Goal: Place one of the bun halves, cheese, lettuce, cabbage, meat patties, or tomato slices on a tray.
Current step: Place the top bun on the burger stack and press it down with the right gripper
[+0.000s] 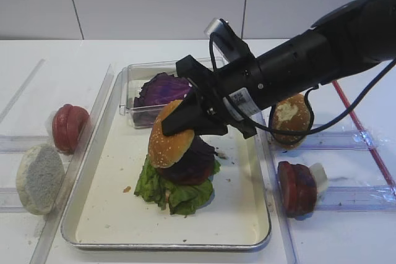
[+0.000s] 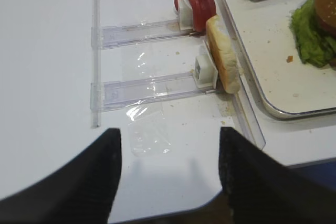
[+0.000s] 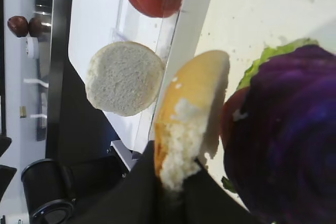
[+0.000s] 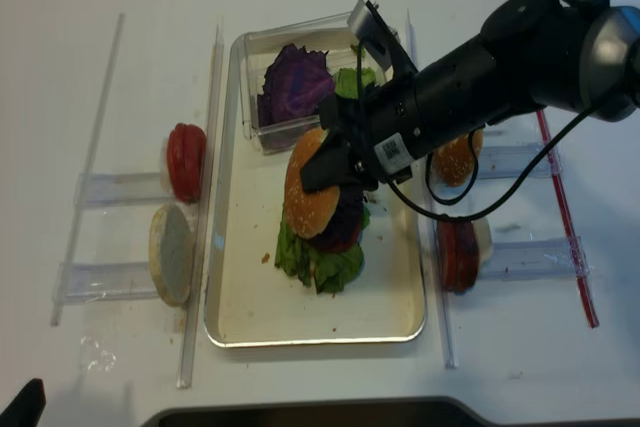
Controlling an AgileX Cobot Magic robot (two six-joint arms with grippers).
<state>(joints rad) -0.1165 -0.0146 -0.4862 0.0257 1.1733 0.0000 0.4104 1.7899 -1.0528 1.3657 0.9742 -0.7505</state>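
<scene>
My right gripper [image 1: 185,119] [image 3: 173,182] is shut on the edge of the sesame bun top [image 1: 168,143] [image 3: 194,93]. It holds the bun top tilted on edge over the cream tray [image 1: 111,214], just left of a stack. That stack is purple cabbage [image 1: 192,162] [image 3: 289,129] lying on green lettuce [image 1: 170,193] [image 3: 268,56]. I cannot tell whether bun and stack touch. My left gripper [image 2: 169,150] hangs open and empty over the bare table at the front left corner.
A clear box [image 1: 139,112] with more cabbage stands at the tray's far end. Left of the tray, tomato slices [image 1: 69,127] and a pale bun half [image 1: 40,177] sit in clear racks. To its right are a darker bun [image 1: 289,115] and red slices [image 1: 297,187].
</scene>
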